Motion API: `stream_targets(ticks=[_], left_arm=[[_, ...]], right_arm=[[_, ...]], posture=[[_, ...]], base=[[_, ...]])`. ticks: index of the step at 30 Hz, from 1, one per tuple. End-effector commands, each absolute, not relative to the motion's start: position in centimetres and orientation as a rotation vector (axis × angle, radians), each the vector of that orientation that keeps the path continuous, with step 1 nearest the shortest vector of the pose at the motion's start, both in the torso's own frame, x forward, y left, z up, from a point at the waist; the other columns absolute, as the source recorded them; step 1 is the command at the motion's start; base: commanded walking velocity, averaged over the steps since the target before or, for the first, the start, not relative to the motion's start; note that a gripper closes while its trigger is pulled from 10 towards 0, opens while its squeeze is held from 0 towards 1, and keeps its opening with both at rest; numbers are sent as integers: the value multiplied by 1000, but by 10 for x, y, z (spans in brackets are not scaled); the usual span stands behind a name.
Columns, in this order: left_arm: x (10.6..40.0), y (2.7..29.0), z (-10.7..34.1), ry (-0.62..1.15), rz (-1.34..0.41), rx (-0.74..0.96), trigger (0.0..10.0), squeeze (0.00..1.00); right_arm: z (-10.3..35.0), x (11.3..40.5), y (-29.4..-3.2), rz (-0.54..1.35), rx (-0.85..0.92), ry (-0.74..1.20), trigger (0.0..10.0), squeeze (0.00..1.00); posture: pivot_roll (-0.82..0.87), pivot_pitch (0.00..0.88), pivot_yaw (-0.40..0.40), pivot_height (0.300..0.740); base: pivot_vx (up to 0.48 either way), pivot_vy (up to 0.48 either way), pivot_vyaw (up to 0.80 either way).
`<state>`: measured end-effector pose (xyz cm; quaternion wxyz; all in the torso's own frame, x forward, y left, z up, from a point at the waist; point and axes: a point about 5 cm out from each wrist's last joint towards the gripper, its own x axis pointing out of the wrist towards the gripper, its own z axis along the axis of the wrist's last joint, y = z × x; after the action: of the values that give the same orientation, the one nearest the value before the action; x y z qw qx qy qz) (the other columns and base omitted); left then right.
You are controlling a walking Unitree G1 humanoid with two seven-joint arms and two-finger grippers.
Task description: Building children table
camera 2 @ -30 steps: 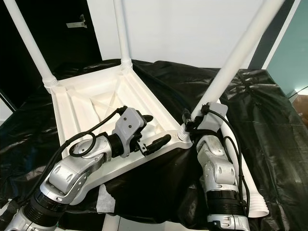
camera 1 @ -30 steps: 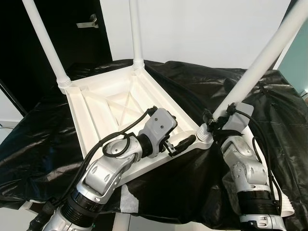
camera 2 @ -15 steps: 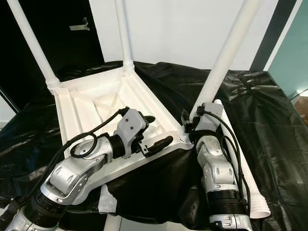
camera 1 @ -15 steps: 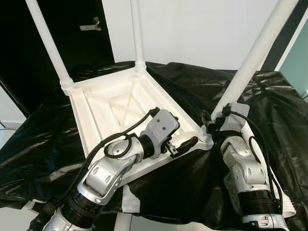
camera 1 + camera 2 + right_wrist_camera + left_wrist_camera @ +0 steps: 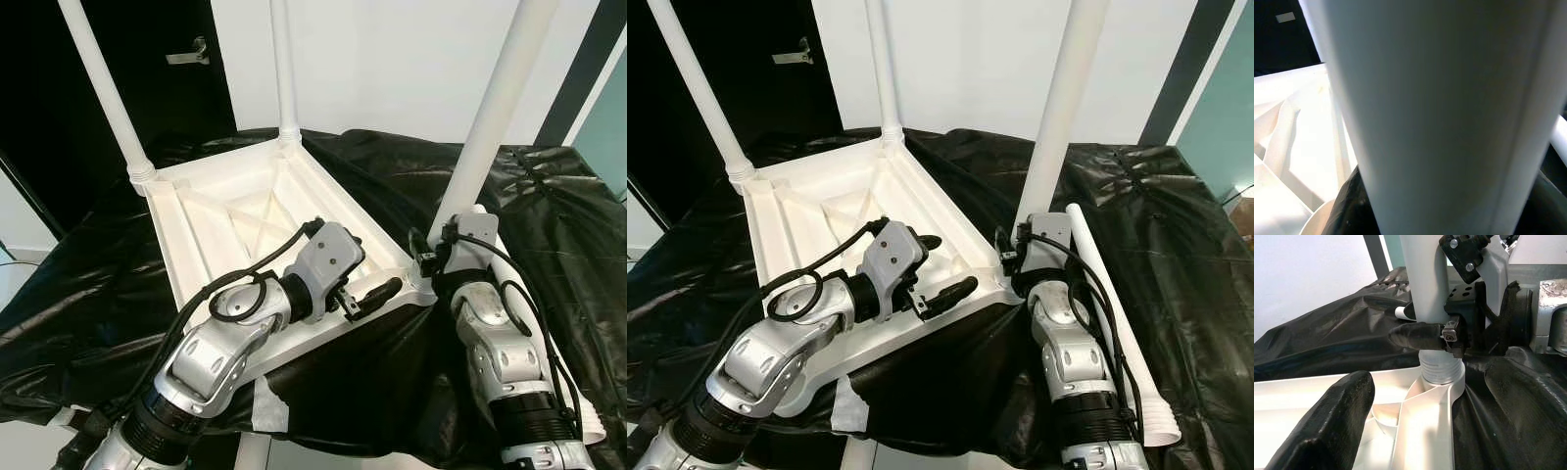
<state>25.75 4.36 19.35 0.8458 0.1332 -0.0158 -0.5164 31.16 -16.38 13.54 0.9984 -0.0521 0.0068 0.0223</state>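
Observation:
The white table top (image 5: 196,245) lies upside down on a black sheet (image 5: 88,294). Two white legs (image 5: 103,88) (image 5: 284,69) stand upright in its far corners. A third leg (image 5: 495,108) stands almost upright in the near right corner, its ribbed collar (image 5: 1440,369) at the socket. My right gripper (image 5: 1017,257) is shut on this leg just above the collar. My left gripper (image 5: 955,262) is open and hovers above the near rim. A fourth leg (image 5: 1112,313) lies loose on the sheet at the right.
The black sheet covers the whole work surface and hangs over its front edge, where a white scrap (image 5: 265,406) sticks out. A dark door with a handle (image 5: 191,54) is at the back left; a white wall stands behind.
The leg in my right gripper has swung from leaning to the right to almost upright. The left gripper has stayed above the rim. The camera has shifted slightly.

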Motion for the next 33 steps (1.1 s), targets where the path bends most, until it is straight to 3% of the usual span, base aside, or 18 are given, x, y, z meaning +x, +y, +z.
stream_targets(ticks=[1, 25, 33], left_arm=[[257, 45, 195, -26, -1128, 297, 10000, 0], [257, 45, 198, -35, -1124, 297, 10000, 0], [256, 44, 199, -35, -1128, 298, 10000, 0]], right_arm=[[94, 299, -185, -35, -166, 207, 10000, 0], [84, 290, -163, 182, -428, 110, 10000, 0], [76, 288, -162, 206, -255, 133, 10000, 0]], posture=[[-35, 12, 34, 740], [-36, 14, 34, 740], [-36, 16, 38, 740]], base=[[0, 0, 0], [0, 0, 0], [0, 0, 0]])
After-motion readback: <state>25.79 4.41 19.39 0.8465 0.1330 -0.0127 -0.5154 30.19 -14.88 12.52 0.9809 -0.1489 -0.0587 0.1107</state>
